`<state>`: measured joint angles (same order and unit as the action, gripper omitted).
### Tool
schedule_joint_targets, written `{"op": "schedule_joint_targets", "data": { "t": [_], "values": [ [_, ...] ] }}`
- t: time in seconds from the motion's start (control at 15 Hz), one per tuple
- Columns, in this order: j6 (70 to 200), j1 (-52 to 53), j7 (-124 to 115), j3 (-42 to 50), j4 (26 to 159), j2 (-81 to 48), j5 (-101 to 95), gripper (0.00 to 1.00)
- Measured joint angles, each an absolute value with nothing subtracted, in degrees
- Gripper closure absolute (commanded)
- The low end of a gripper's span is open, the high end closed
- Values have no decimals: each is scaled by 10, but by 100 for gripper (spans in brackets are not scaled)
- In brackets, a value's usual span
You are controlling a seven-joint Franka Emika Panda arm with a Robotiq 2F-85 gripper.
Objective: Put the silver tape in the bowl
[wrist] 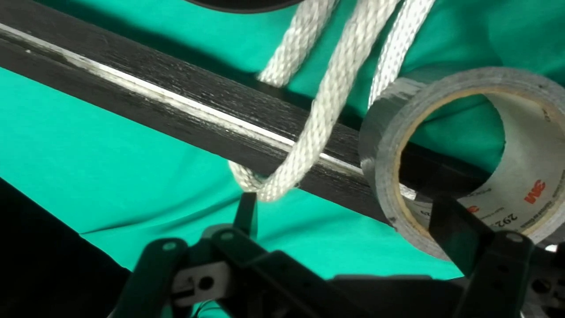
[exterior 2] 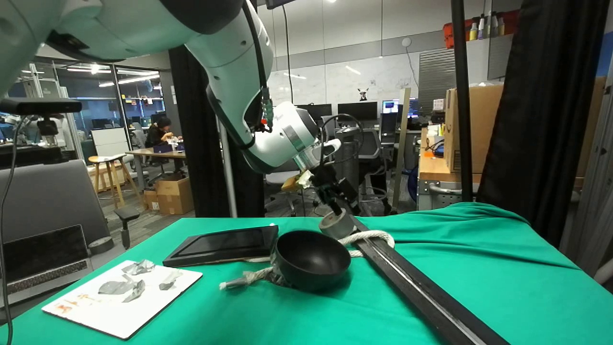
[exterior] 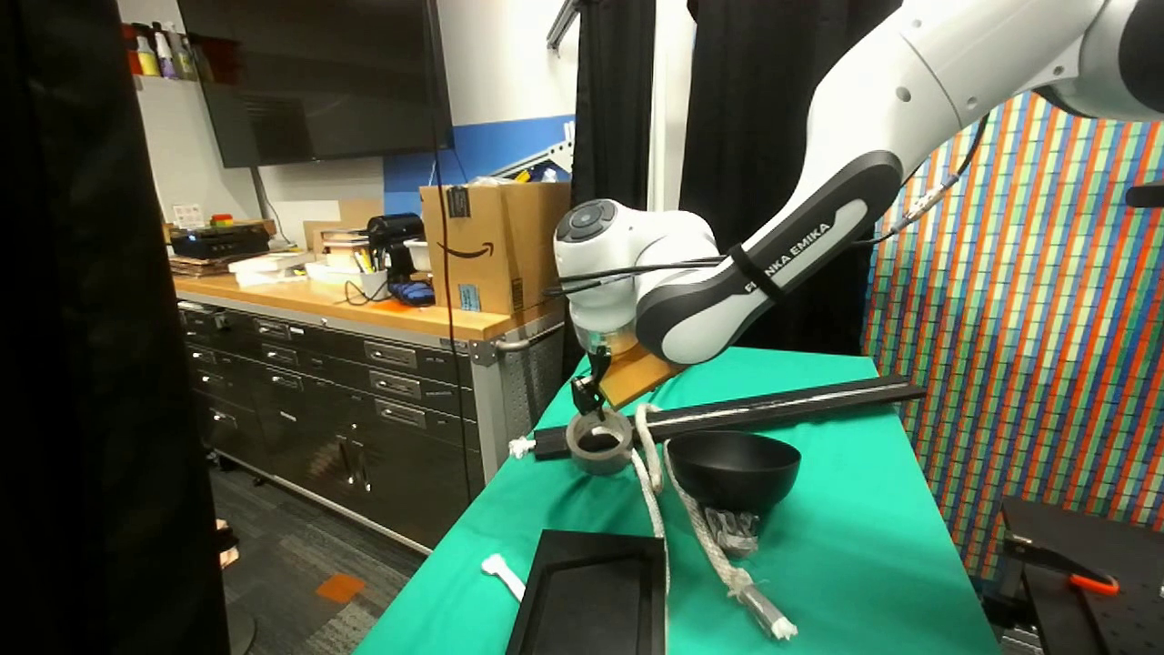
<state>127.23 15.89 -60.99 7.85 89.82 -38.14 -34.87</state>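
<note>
The silver tape is a grey ring-shaped roll (exterior: 600, 464) leaning on a black bar at the far part of the green table. It also shows in an exterior view (exterior 2: 341, 227) and large at the right of the wrist view (wrist: 389, 172). The black bowl (exterior: 735, 468) stands beside it, also in an exterior view (exterior 2: 312, 261); only its rim shows in the wrist view (wrist: 240, 5). My gripper (wrist: 346, 201) is open and empty at the roll. One finger overlaps the hole; the other is outside the ring. Contact cannot be told. The gripper also shows in both exterior views (exterior: 593, 407) (exterior 2: 346, 209).
A white rope (wrist: 326, 101) loops over the long black bar (wrist: 185, 97) and runs past the bowl. A flat black rectangular pad (exterior: 596, 591) lies near the bowl. A white board (exterior 2: 119, 302) with silver scraps lies at the table's edge.
</note>
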Motion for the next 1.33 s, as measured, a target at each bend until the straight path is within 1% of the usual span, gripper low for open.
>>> {"op": "schedule_joint_targets", "data": {
  "t": [0.2, 0.27, 0.33, 0.4, 0.47, 0.87, 1.07, 1.13, 1.33],
  "values": [
    [1274, 159, -610, 78, 898, -386, -348, 0],
    [1274, 159, -610, 77, 898, -389, -347, 25],
    [1274, 159, -610, 77, 898, -391, -347, 27],
    [1275, 159, -610, 76, 898, -394, -347, 34],
    [1277, 159, -610, 76, 898, -396, -347, 44],
    [1281, 159, -610, 76, 898, -401, -347, 88],
    [1285, 159, -610, 76, 898, -401, -347, 93],
    [1286, 159, -609, 76, 898, -401, -347, 89],
    [1286, 159, -609, 76, 897, -401, -347, 89]
  ]
}}
